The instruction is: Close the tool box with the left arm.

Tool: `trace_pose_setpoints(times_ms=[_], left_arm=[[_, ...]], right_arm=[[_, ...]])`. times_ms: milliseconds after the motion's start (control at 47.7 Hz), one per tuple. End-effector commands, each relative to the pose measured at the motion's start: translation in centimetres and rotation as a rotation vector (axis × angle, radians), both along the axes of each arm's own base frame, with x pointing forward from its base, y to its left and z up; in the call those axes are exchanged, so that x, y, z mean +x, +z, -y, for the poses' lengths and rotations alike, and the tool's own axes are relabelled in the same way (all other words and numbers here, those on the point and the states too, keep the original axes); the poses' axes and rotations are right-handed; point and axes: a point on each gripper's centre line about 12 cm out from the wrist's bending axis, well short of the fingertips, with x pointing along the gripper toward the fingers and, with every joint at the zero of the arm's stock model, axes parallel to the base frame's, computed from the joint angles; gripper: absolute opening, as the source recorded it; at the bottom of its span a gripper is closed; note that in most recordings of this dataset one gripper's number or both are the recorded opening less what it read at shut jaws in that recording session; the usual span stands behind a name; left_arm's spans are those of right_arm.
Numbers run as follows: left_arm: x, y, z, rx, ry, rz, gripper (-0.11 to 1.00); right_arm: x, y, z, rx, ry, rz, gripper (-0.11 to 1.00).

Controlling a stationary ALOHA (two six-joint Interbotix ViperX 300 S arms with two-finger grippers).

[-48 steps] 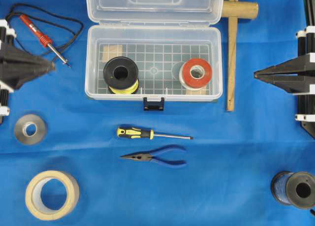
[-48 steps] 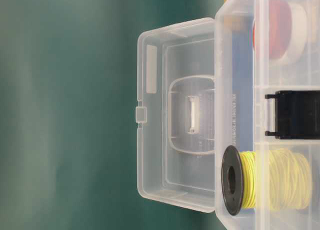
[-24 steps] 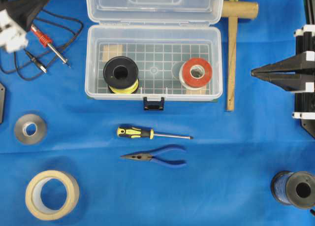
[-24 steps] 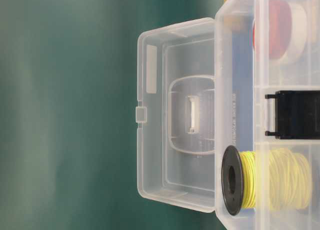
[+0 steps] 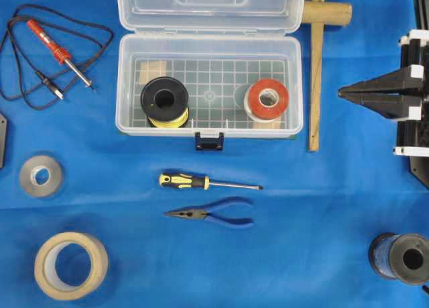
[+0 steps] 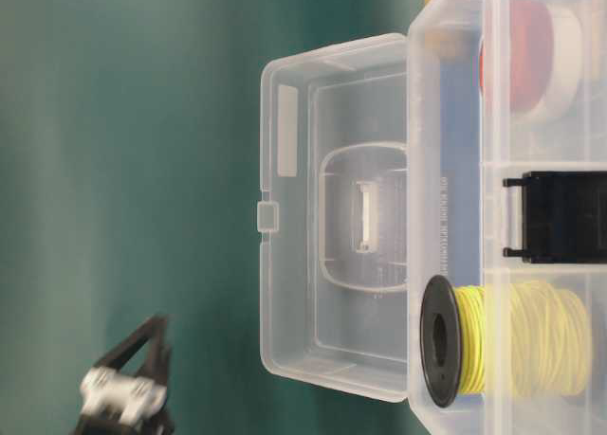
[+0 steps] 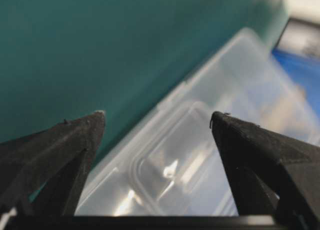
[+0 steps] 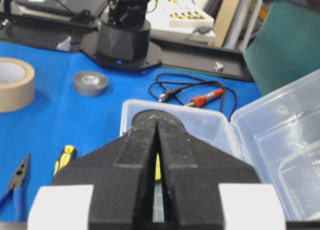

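Left wrist view shows the left gripper (image 7: 157, 120) spread wide and empty behind the tool box (image 5: 209, 86); its raised lid (image 7: 200, 160) lies just ahead and below, long edge running diagonally. Pushing forward should fold it shut.

Bright even light, faint shadows; left pincer (image 6: 128, 383) blurred, wrist views soft.

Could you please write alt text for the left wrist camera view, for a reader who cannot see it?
The left claw is wide open, its two black fingers framing the clear lid of the tool box, which lies blurred beyond them without touching them. A dark green backdrop fills the upper left.
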Motion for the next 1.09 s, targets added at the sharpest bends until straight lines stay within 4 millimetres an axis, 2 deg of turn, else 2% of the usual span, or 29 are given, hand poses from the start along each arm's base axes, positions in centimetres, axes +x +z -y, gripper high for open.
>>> trace_pose_setpoints(times_ms=[0,147,294,525,650,797,1070], left_arm=[[1.8,1.0,-1.8,0.006,-0.005,-0.074,0.92],[4.0,0.2,-4.3,-0.039,-0.006,-0.189,0.92],[5.1,-1.2,-7.0,-0.102,0.016,-0.278,0.92],[6.0,-4.1,-8.3,-0.195,0.015,-0.384,0.92],[6.1,-5.0,-7.8,-0.234,0.004,-0.431,0.92],[6.6,-5.3,-6.2,-0.263,-0.034,-0.478,0.92],[7.4,-3.0,-1.4,-0.251,-0.129,-0.492,0.92]], right_arm=[[0.2,0.5,0.1,0.000,-0.003,0.006,0.00],[0.3,0.3,0.1,0.001,-0.003,-0.011,0.00],[0.4,0.0,0.1,0.000,-0.003,-0.028,0.00],[0.4,-0.4,0.1,0.002,-0.003,-0.051,0.00],[0.4,-0.4,0.1,0.001,-0.003,-0.057,0.00],[0.4,-0.5,0.1,-0.005,-0.002,-0.060,0.00],[0.4,-0.5,0.1,-0.008,-0.001,-0.061,0.00]])
